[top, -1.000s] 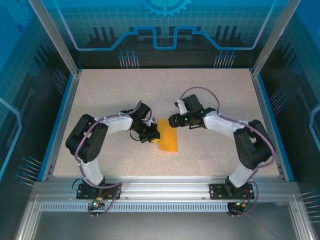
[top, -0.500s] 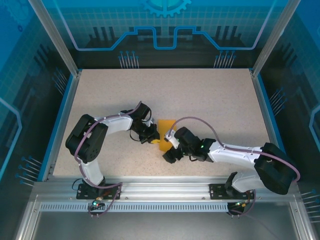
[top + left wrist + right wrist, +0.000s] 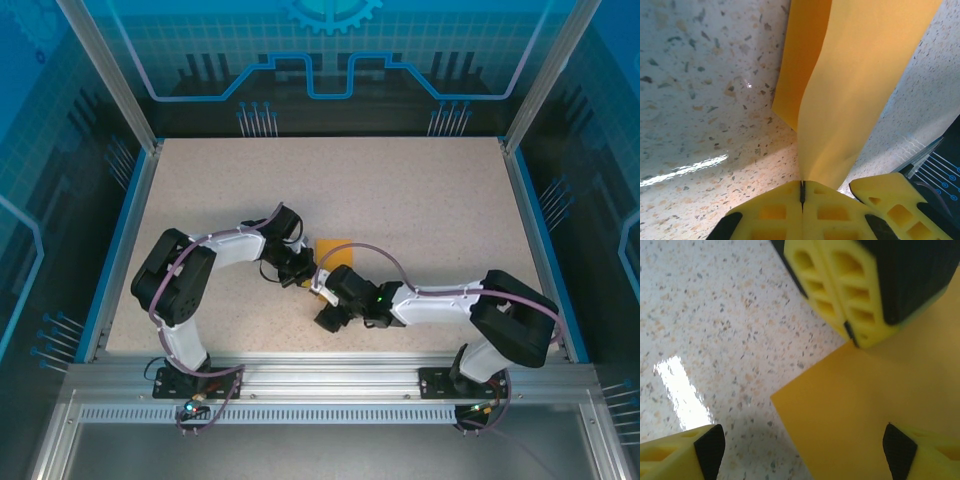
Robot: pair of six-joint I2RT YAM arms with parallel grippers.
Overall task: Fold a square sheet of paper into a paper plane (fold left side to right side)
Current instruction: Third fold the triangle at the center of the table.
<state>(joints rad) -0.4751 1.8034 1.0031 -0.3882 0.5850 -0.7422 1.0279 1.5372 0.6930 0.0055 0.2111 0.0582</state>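
Speckled table (image 3: pixel 420 190) had broad bare surface toward its far and side edges. Near centre, between both arms, lay the square sheet of paper (image 3: pixel 333 247), one layer lifted. Left gripper (image 3: pixel 802 192) was clamped on its raised edge. Right gripper (image 3: pixel 802 450) stood wide apart over a corner.

Left fingers (image 3: pixel 775 212) together, right fingers (image 3: pixel 670 452) wide apart.

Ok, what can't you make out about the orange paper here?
Top external: right gripper and its wrist cover most of the thin bright orange paper sheet.
Left wrist: the sheet's far end runs off the top edge; the shut left gripper hides the pinched edge.
Right wrist: sheet cut off right and bottom.
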